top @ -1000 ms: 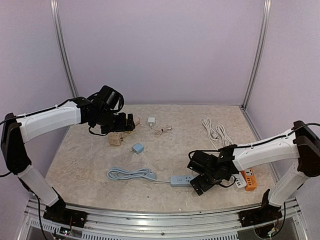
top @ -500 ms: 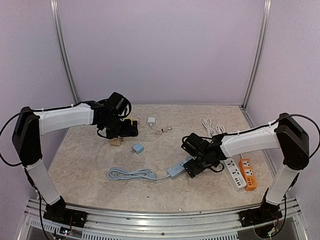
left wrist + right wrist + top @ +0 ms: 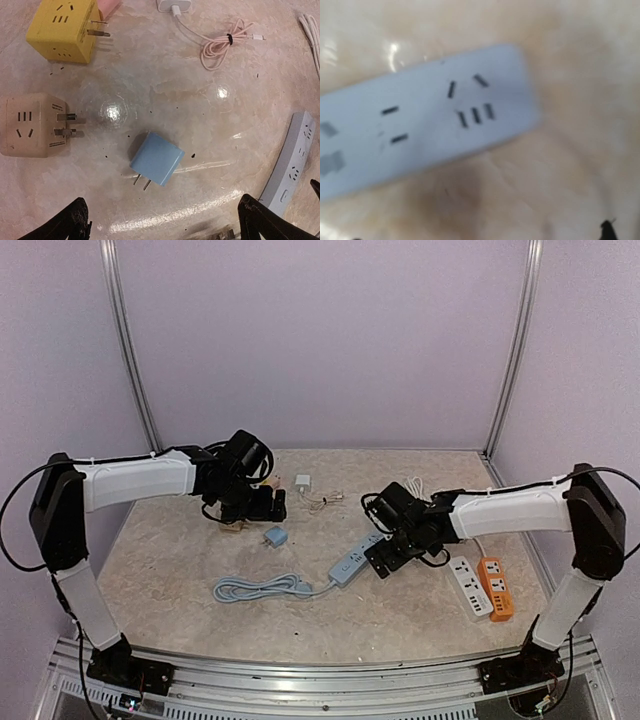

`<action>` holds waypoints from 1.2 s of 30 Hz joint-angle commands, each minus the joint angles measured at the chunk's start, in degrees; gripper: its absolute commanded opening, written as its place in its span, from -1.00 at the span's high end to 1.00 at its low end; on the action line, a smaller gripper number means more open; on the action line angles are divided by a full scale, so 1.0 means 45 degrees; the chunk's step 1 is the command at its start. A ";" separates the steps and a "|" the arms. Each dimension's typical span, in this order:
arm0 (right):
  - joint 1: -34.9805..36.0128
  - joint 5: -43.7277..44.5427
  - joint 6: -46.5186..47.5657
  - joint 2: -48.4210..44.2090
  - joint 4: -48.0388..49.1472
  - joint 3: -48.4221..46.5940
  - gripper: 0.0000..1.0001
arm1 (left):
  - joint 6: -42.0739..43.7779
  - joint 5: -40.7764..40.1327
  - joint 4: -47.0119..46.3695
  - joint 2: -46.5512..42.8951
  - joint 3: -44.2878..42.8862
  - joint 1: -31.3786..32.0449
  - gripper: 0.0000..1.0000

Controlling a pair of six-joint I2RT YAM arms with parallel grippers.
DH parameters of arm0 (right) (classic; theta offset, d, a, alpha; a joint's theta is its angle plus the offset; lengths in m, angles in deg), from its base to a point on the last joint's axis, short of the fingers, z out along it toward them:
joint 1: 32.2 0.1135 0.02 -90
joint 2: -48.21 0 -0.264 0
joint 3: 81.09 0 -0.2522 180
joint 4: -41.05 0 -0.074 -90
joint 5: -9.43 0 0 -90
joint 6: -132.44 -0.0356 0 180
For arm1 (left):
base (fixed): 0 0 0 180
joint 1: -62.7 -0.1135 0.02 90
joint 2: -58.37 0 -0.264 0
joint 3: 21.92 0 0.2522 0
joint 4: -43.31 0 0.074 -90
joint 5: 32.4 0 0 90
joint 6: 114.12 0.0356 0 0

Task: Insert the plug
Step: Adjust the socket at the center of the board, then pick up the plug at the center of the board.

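Plug [image 3: 157,158]: a small blue block with rounded corners, matte plastic, lying flat on the tabletop [image 3: 210,115]. In the left wrist view its two bare metal prongs point to the lower left and its body sits to the upper right, so the long axis runs on that diagonal. It lies loose near the middle of the tabletop, well apart from the pale blue power strip [image 3: 357,560].

I see the left pincer [image 3: 162,210] above the plug with its black fingers spread wide, one at each lower corner of the wrist view, and nothing between them.

The strip is a slim, smooth bar with rounded ends and its socket slots face up. From above, its long axis runs from lower left to upper right. A grey-blue cord [image 3: 260,588] leaves its lower-left end and lies folded in a flat bundle.

The right pincer [image 3: 380,562] is at the strip's upper-right end, jaws wide and holding nothing. I cannot tell whether it touches the strip. The right wrist view is blurred.

The tabletop is glossy beige stone pattern with bright glare spots.

Also noted:
- a yellow cube adapter [image 3: 62,30] and a beige cube adapter [image 3: 30,125], prongs pointing right in the left wrist view
- a white charger [image 3: 174,5] with a tied pink cable [image 3: 225,42]
- a white strip [image 3: 467,585] and an orange strip [image 3: 497,600], side by side
- a loose white cord [image 3: 430,502]
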 commanded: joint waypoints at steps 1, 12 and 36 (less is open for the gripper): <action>-0.0060 -0.0264 0.0206 -0.2986 -0.0827 0.0259 -0.99 | 0.1281 0.0560 0.0086 0.0427 -0.0174 0.0169 -0.98; -0.0317 -0.0260 -0.0314 -0.5742 -0.0686 0.2217 -0.99 | 0.3401 -0.0226 0.1067 0.2372 -0.2150 -0.0433 -0.98; -0.0320 -0.0538 0.0092 -0.6154 -0.0638 0.1892 -1.00 | 0.0437 0.1568 0.1063 0.1227 -0.1255 -0.4219 -0.91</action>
